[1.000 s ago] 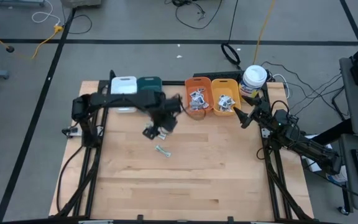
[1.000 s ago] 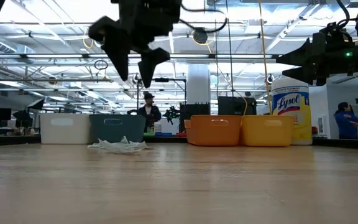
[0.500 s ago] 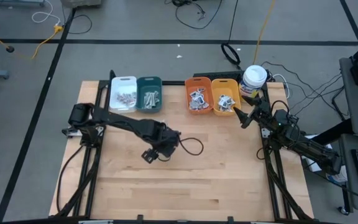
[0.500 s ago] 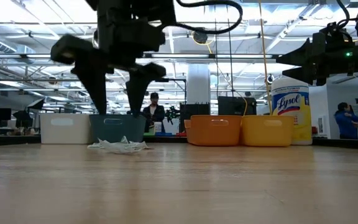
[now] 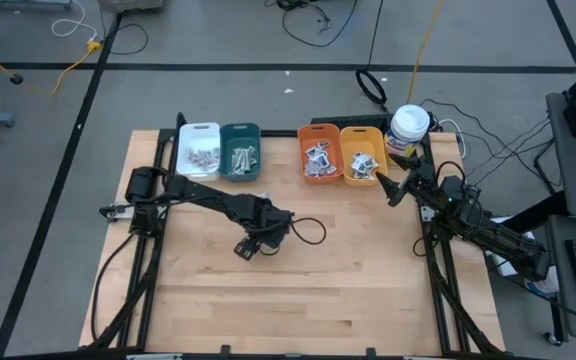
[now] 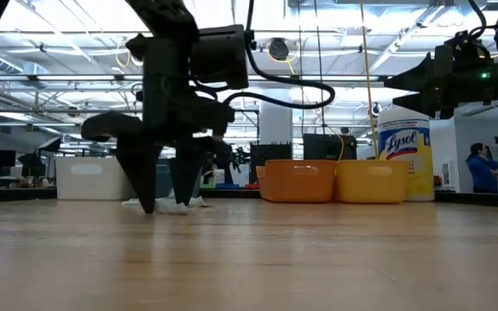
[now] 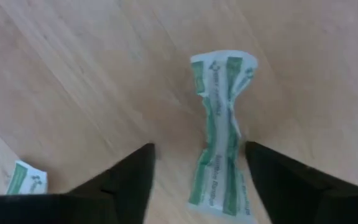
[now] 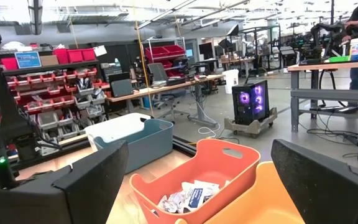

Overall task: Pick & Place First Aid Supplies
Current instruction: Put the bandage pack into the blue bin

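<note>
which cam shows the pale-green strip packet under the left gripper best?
Left wrist view: the crumpled pale-green strip packet lies on the wood between the left gripper's open fingers. High view hides it under the arm; low view shows only a pale scrap; right wrist view misses it.

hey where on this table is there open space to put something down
Bare wood fills the whole near half, between both arm bases. Crowded: the far edge, with the white bin, teal bin, orange bin, yellow bin and canister, and mid-table, where the left gripper straddles a green-striped packet.
</note>
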`<action>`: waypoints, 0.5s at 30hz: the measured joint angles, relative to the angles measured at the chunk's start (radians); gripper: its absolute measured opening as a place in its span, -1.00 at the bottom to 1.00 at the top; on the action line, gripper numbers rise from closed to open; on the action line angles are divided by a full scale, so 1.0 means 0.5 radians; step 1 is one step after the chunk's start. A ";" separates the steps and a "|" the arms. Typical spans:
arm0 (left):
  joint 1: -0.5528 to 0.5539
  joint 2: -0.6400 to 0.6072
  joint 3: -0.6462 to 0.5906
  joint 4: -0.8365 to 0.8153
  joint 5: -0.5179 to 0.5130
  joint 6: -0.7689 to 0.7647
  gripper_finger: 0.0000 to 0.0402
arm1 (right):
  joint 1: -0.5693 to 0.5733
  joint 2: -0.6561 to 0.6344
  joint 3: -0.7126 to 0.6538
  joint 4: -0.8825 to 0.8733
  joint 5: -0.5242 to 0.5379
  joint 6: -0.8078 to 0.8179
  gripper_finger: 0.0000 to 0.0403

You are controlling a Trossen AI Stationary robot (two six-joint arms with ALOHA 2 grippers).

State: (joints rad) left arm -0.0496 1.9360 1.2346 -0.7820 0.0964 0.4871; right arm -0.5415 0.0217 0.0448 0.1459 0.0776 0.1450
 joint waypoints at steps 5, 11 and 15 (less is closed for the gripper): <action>-0.008 0.007 0.002 0.037 -0.002 0.009 -0.29 | 0.001 0.000 0.000 0.000 -0.001 0.000 0.95; -0.014 0.010 0.001 0.086 0.011 0.021 -0.94 | 0.001 0.000 0.000 0.004 -0.001 0.000 0.95; -0.036 0.009 0.001 0.086 0.007 0.010 -0.93 | 0.001 0.000 0.000 0.001 0.000 0.000 0.95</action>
State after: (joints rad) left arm -0.0679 1.9405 1.2350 -0.7389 0.0998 0.4922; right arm -0.5411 0.0216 0.0448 0.1463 0.0776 0.1452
